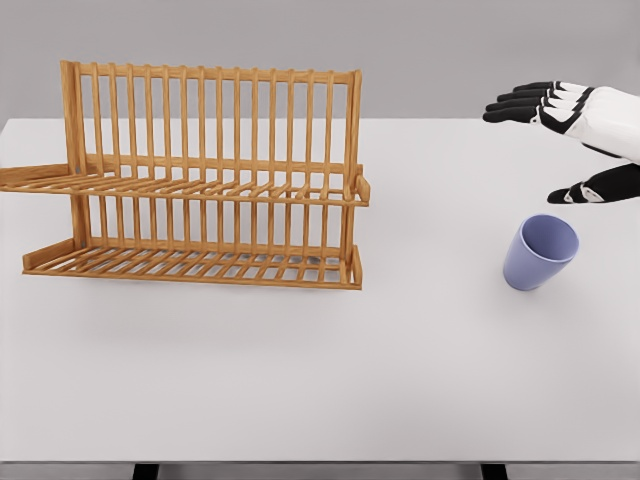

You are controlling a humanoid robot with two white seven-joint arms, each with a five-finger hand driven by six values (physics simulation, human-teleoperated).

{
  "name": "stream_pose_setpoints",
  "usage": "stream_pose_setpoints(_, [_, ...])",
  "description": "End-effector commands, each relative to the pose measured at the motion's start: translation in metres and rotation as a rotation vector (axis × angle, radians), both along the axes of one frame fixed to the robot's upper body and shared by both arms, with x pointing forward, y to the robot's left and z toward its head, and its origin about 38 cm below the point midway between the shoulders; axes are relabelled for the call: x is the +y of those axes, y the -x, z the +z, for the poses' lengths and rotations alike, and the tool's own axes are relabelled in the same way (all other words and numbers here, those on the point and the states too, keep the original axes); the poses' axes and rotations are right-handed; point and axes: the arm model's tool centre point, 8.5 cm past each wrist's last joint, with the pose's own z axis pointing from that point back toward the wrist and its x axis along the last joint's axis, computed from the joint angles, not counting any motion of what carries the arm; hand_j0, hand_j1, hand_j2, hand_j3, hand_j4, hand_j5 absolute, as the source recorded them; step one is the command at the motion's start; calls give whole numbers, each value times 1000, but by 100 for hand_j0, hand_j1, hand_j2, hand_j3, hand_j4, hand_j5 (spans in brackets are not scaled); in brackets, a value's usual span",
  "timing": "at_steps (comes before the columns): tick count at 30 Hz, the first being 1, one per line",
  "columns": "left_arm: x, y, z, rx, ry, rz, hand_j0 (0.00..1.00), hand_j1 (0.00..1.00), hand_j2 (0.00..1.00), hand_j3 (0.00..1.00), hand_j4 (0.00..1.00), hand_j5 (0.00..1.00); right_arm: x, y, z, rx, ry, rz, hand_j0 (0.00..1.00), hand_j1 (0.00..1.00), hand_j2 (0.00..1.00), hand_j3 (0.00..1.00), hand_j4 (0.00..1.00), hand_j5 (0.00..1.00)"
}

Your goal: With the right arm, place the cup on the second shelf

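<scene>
Cup (540, 252): lavender, handleless, upright on the white tabletop (420, 380) at the right, mouth slightly toward the camera; not yet grasped. Right hand (560, 135): held above and just behind the cup, fingers (515, 105) extended and spread, thumb apart below them, nothing gripped. Left hand: not seen. Dish rack (200, 180): wooden, two-tiered, slatted, well apart from the cup at the left; upper shelf (220, 188) judged the target. Handling note: the step in hand is judged the reach. The hand is best lowered around the cup's side wall, thumb opposed to fingers, and closed below the rim so the cup is not tipped.
</scene>
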Motion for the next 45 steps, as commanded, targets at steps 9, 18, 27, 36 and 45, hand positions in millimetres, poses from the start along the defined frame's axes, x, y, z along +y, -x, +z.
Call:
stream_pose_setpoints(9, [0, 0, 0, -1, 0, 0, 100, 100, 100, 100, 100, 100, -6, 5, 5, 95, 92, 25, 100, 100, 100, 100, 100, 100])
stream_pose_setpoints(18, [0, 0, 0, 1, 0, 2, 100, 100, 100, 100, 100, 100, -39, 25, 10, 380, -110, -7, 100, 100, 100, 100, 100, 100])
stream_pose_setpoints(27, [0, -1, 0, -2, 0, 0, 100, 100, 100, 100, 100, 100, -54, 30, -33, 607, -301, -43, 100, 100, 100, 100, 100, 100])
stream_pose_setpoints(36, [0, 0, 0, -1, 0, 0, 100, 100, 100, 100, 100, 100, -67, 20, -84, 710, -423, -112, 100, 100, 100, 100, 100, 100])
stream_pose_setpoints(45, [0, 0, 0, 1, 0, 0, 100, 100, 100, 100, 100, 100, -90, 21, -118, 807, -525, -184, 100, 100, 100, 100, 100, 100])
